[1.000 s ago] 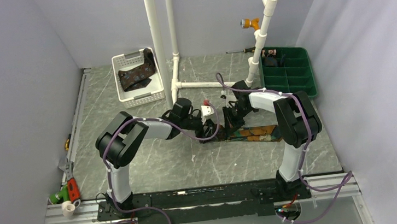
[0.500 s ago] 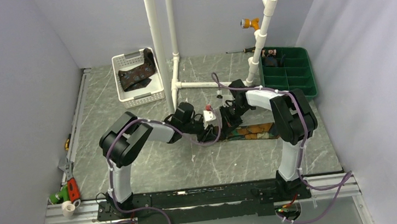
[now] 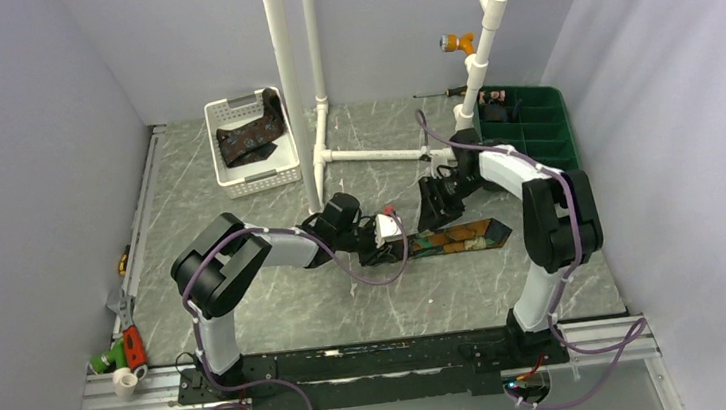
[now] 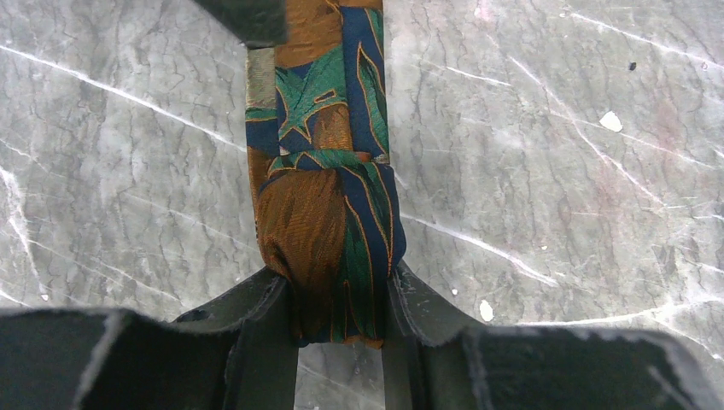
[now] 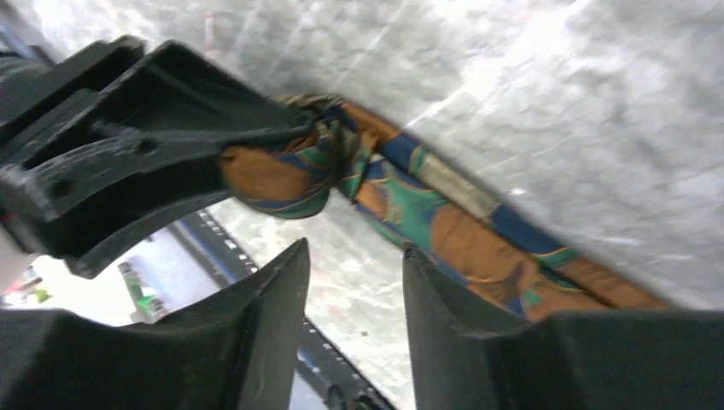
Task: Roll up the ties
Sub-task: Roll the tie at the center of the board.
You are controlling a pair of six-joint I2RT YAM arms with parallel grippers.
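An orange, teal and navy tie [image 3: 458,239] lies flat on the marble table, partly rolled at its left end. My left gripper [image 3: 395,245] is shut on that roll [image 4: 331,248], with one finger on each side of it. The roll also shows in the right wrist view [image 5: 277,177], with the flat tail [image 5: 478,248] running right. My right gripper [image 3: 435,213] is open and empty, lifted just behind the tie. A second dark brown tie [image 3: 252,135] with pale motifs lies in the white basket [image 3: 236,177] at the back left.
White pipe posts [image 3: 289,81] stand behind the arms. A green compartment tray [image 3: 528,134] sits at the back right. Tools [image 3: 126,343] lie at the table's left edge. Purple cables [image 3: 375,264] hang from both arms.
My right gripper has let go of the tie and drawn back to the right and away. My left gripper has closed on the roll. More of the tie's tail now lies uncovered.
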